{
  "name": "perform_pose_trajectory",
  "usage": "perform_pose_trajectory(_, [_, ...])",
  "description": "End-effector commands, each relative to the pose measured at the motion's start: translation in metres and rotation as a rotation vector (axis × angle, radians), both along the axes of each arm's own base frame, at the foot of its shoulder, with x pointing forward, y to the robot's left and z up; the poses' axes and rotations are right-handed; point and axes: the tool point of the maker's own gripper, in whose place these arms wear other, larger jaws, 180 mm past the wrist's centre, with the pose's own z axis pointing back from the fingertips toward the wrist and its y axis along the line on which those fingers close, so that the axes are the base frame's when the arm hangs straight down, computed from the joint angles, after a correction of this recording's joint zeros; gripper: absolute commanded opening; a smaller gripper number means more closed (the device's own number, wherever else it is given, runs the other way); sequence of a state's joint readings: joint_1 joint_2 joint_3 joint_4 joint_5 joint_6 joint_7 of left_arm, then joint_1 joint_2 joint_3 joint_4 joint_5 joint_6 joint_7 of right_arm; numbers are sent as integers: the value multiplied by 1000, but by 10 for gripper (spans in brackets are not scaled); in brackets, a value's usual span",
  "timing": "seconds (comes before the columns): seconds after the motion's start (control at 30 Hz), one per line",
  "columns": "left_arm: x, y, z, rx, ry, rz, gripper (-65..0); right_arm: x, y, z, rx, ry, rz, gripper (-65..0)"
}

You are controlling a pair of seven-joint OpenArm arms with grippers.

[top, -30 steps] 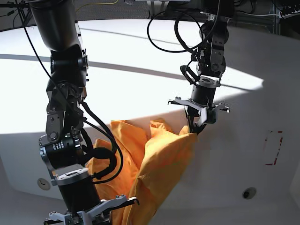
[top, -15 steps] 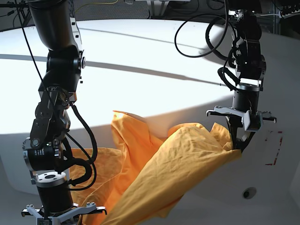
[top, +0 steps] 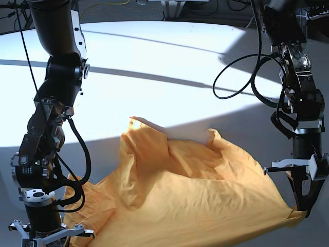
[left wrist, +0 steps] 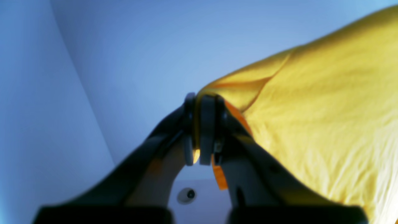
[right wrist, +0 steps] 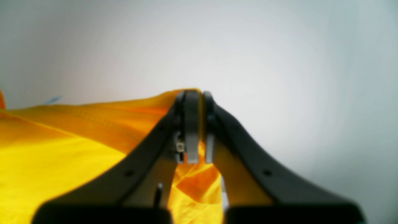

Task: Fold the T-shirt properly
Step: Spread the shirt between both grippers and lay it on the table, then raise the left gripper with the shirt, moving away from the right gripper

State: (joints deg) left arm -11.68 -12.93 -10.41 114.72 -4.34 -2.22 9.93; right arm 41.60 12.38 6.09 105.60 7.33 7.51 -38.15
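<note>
two black jointed arms, silver metal rings at the wrists, looping black cables along both, white cross brackets above the grippers, left gripper (left wrist: 199, 130) and right gripper (right wrist: 195, 127) with dark curved fingers, grey flat pads, small screw holes

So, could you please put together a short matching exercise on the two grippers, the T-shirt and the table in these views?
Things:
1. left gripper
2. right gripper
3. T-shirt
4. table

Descriptions:
A. white surface crossed by sunlight and shadow
B. orange-yellow, stretched between both arms
C. pinches cloth at the base view's right edge
D. pinches cloth that spreads leftwards in its own wrist view

Pairs: 1-C, 2-D, 3-B, 4-A
</note>
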Motion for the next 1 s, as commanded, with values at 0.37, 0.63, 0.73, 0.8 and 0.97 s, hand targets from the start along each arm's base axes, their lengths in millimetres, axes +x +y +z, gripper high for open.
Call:
perform_pose_trajectory(0.37, [7, -24, 29, 26, -40, -74, -650, -20, -54, -28, 4, 53, -112, -644])
perform_pose_trajectory(0.63, [7, -72, -23, 10, 88, -211, -650, -44, -73, -93, -9, 181, -154, -644])
perform_pose_trajectory(0.73, [4, -86, -42, 11, 135, -251, -650, -52, -81, -115, -7, 229, -171, -645])
perform_pose_trajectory(0.8, [1, -97, -56, 0, 169, -277, -650, -57, -86, -129, -7, 262, -181, -645])
perform_pose_trajectory(0.97, [-13, -124, -95, -43, 261, -345, -650, -71, -94, -161, 0, 334, -195, -645])
